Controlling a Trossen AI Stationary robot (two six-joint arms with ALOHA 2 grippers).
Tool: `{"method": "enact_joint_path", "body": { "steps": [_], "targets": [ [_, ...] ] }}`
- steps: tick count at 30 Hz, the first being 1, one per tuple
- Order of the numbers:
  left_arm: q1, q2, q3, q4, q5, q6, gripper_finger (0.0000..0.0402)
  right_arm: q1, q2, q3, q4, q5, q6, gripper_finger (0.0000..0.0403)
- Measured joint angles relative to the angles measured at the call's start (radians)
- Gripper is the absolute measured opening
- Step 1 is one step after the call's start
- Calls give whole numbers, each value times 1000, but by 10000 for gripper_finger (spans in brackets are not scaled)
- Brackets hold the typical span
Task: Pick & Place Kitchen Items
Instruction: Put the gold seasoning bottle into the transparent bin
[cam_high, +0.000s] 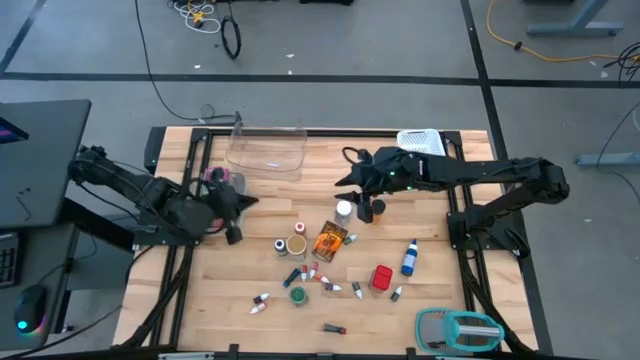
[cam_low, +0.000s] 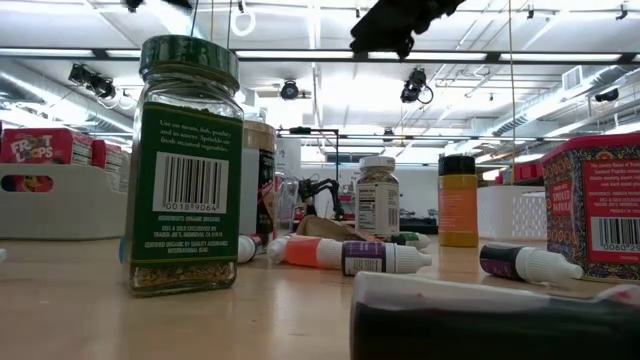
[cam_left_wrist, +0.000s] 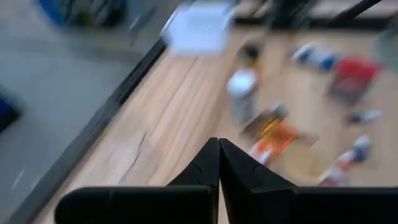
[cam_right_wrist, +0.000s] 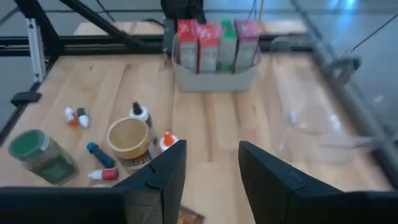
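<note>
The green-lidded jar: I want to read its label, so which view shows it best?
The low view: the green-lidded jar stands close, barcode and print facing the camera. The high view shows only its small green lid; the right wrist view shows it blurred at the edge; the left wrist view doesn't show it.

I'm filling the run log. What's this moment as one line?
left gripper: shut, empty, above table's left side | right gripper: open, empty, above table centre | jars, vials: on table

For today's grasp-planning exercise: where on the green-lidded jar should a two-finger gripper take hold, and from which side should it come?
The green-lidded jar stands upright on the table, its lid facing up. Probably best: come straight down from above and close the fingers across the round lid or just below it, since the space above looks free while vials lie close by.
</note>
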Motion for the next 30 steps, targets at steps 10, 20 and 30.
{"method": "enact_joint_path", "body": {
  "steps": [10, 20, 30],
  "targets": [
    [189, 32, -189, 653, 398, 394, 10, 2, -43, 0, 1, 61, -81, 157],
    [368, 85, -264, 680, 556, 374, 33, 2, -35, 0, 28, 59, -61, 157],
    [368, 85, -265, 676, 534, 444, 113, 2, -35, 0, 57, 59, -63, 157]
  ]
}}
